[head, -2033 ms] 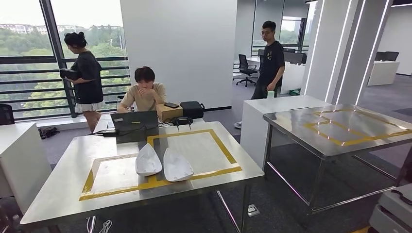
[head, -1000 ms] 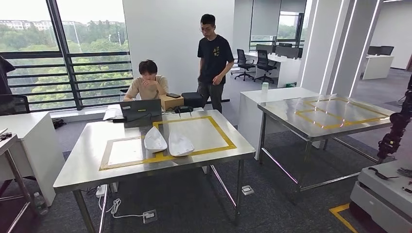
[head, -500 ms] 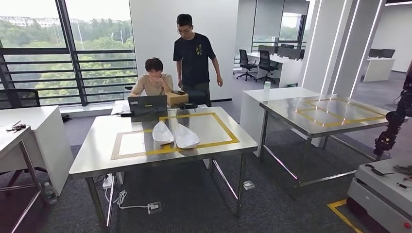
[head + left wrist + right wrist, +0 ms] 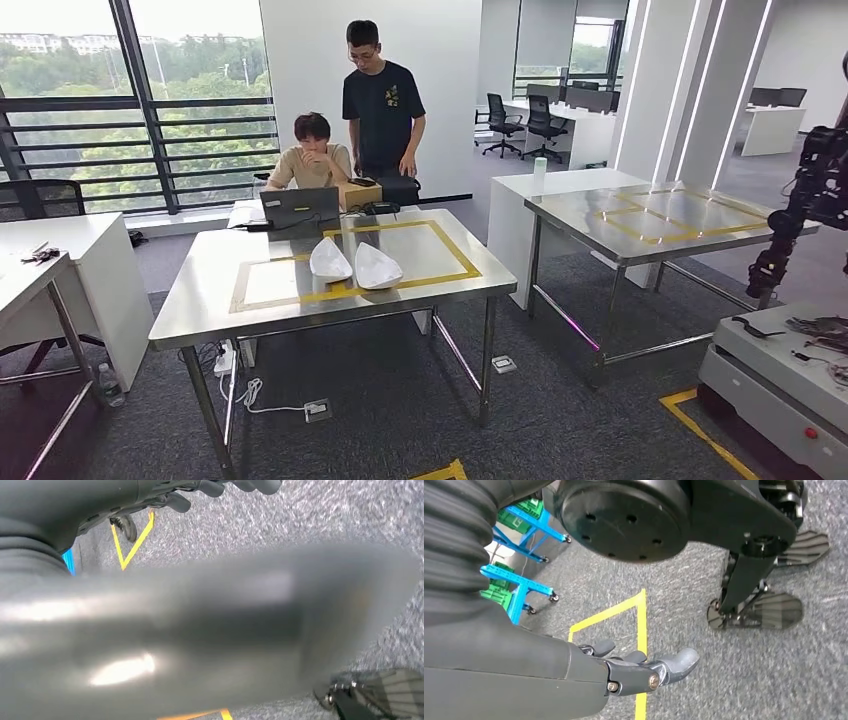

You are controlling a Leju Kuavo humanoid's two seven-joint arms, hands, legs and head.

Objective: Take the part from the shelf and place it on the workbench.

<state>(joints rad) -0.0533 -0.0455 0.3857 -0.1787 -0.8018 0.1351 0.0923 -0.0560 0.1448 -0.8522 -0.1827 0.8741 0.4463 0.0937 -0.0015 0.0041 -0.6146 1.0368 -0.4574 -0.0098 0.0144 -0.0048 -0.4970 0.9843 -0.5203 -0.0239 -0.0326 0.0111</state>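
whole head view has shifted since half a second ago, so the camera moved: steel table sits a bit more central and the standing person still looks down beside the seated one.

left hand (image 4: 235, 486) in the left wrist view: dark fingertips at the frame edge over speckled grey carpet (image 4: 300, 515), with a big blurred smooth grey part (image 4: 210, 630) close across the lens. cannot tell whether the hand grips that part or how far its fingers are spread. part's long axis seems to run across the frame, one end rounded; heading can't be read, too blurred.

right hand (image 4: 644, 670) hangs over the carpet near yellow floor tape (image 4: 640, 625), fingers loosely extended and apart, holding nothing. blue-framed cart with green bins (image 4: 519, 575) nearby.

head view, near to far: grey wheeled unit (image 4: 780, 380) at lower right with small dark bits on top. brushed steel workbench (image 4: 210, 295) with yellow tape rectangles; two white, smooth, teardrop-shaped shell parts (image 4: 352, 262) lie side by side on the tape line, pointed ends away from the camera. laptop (image 4: 298, 207) and cardboard box (image 4: 358, 193) at the far edge. second steel table (image 4: 690, 235) to the right, also taped. seated person (image 4: 312, 160) and standing person (image 4: 382, 100) behind.
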